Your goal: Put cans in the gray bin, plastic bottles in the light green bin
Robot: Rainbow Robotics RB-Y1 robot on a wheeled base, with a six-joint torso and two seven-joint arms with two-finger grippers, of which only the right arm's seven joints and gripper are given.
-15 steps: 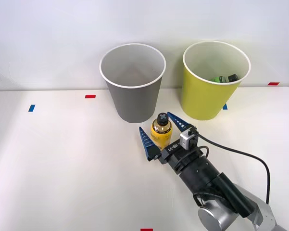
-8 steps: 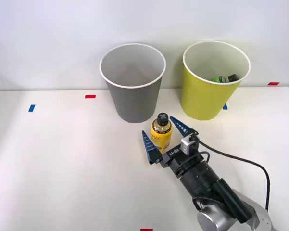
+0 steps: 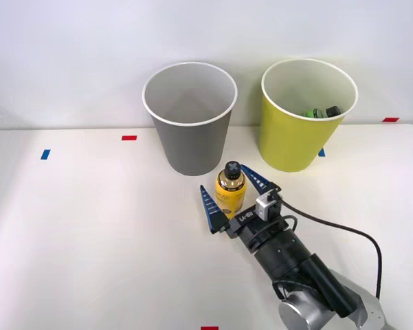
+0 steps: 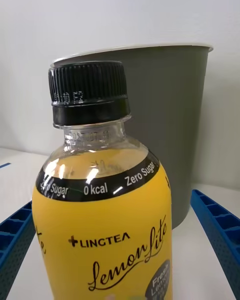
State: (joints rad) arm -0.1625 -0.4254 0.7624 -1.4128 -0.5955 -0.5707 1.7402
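Note:
A small plastic bottle (image 3: 231,189) with a yellow label, golden shoulder and black cap stands upright on the white table, just in front of the gray bin (image 3: 190,117). My right gripper (image 3: 231,193) is open, its blue fingers apart on either side of the bottle, not touching it. In the right wrist view the bottle (image 4: 105,215) stands between the two blue fingers (image 4: 217,235), with the gray bin (image 4: 175,130) behind it. The light green bin (image 3: 304,115) stands to the right of the gray one, with a green bottle (image 3: 317,113) lying inside.
Small red tape marks (image 3: 129,137) and two blue ones (image 3: 45,154) lie on the white table (image 3: 89,227). A black cable (image 3: 343,227) loops from my wrist. A white wall rises behind the bins.
My gripper has stayed about where it was, fingers still straddling the bottle. The bottle and both bins have not moved.

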